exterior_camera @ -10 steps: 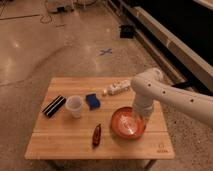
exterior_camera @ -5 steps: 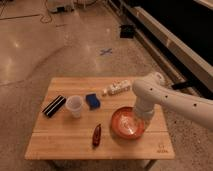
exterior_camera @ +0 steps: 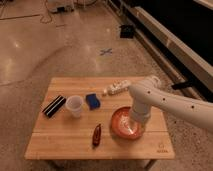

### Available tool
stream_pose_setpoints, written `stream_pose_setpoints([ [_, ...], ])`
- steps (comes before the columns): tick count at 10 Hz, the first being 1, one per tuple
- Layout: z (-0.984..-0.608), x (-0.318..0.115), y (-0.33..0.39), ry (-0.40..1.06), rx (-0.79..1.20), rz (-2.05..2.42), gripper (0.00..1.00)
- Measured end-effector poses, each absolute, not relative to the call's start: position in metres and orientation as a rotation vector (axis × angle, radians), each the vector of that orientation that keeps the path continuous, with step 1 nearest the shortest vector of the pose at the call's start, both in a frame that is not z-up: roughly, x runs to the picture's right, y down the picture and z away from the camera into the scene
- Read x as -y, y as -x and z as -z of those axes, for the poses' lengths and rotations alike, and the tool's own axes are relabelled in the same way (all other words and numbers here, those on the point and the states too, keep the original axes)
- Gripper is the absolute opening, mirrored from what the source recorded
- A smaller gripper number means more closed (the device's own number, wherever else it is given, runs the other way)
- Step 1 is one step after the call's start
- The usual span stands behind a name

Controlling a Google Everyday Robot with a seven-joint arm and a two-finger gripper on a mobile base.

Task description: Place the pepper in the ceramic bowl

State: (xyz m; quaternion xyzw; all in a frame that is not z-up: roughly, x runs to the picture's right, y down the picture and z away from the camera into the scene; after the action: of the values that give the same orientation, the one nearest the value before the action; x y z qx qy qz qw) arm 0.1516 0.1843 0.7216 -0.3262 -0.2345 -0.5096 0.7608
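The pepper [exterior_camera: 96, 135], small, slim and dark red, lies on the wooden table [exterior_camera: 60, 142] near the front edge, just left of the ceramic bowl. The ceramic bowl [exterior_camera: 121, 125] is wide, shallow and orange-red and sits at the front right of the table. My white arm reaches in from the right. My gripper [exterior_camera: 136, 121] hangs over the right part of the bowl, well to the right of the pepper. The arm's wrist covers part of the bowl's right side.
A translucent white plastic cup [exterior_camera: 74, 106] stands left of centre. A blue block [exterior_camera: 92, 101] lies beside it. A black bar [exterior_camera: 53, 106] lies at the left. A white object [exterior_camera: 116, 88] lies near the back edge. Bare floor surrounds the table.
The arm has shifted slightly over the bowl and the gripper stays above it. The pepper and the other objects have not moved.
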Motion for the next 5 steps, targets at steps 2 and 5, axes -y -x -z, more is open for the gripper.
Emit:
stream_pose_setpoints([
  [2,-0.715,-0.18,-0.15,0.705,0.517,1.102,0.41],
  [5,-0.718,-0.196,-0.125,0.693,0.512,1.123,0.41],
])
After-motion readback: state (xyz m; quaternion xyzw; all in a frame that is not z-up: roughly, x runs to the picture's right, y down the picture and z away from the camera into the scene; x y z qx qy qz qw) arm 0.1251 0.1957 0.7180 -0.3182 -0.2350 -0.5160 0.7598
